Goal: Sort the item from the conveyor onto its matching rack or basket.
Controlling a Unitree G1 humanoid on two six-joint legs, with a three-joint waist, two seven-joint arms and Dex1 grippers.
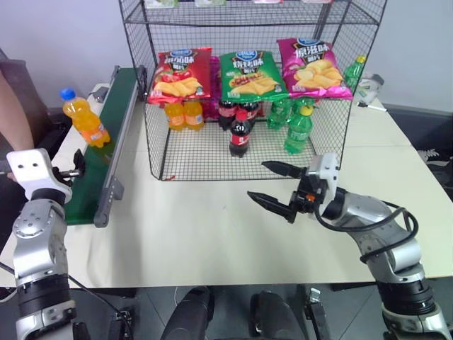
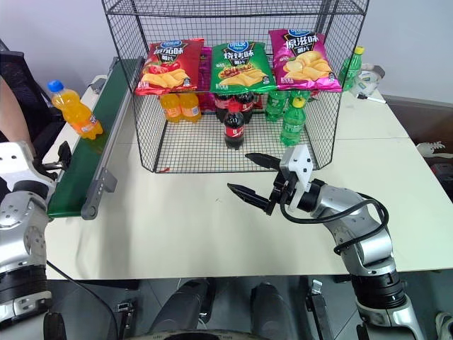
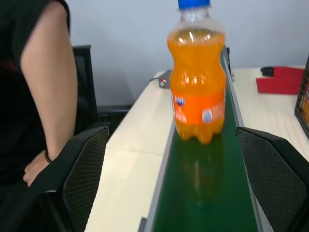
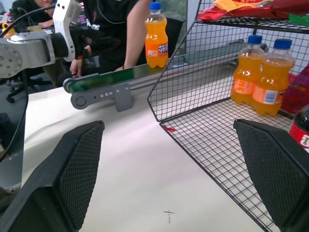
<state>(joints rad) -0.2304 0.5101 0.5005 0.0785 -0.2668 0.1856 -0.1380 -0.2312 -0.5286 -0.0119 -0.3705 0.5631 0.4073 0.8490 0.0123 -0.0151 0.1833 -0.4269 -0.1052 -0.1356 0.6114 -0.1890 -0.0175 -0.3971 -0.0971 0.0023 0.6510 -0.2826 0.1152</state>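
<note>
- We see the soda bottle (image 1: 83, 117) standing upright on the green conveyor (image 1: 106, 134), towards its far half, blue cap up.
- Our left claw (image 3: 169, 193) is released, fingers spread wide, at the near end of the belt; the bottle stands ahead of it, untouched (the wrist view shows it between the two fingers but further along the belt).
- Our right claw (image 1: 272, 185) is also released and holds nothing; it hovers over the tabletop (image 1: 212, 234) just in front of the rack (image 1: 248, 152), pointing towards the conveyor.
- Inside the rack, on the grid floor, stand two orange bottles (image 1: 184, 113), cola bottles (image 1: 239, 131) and green bottles (image 1: 297, 127); red, green and pink crisp bags (image 1: 248, 74) lie across the shelf above them.
- A person's arm (image 3: 48, 82) shows beside the conveyor, on its far side from the rack.
</note>
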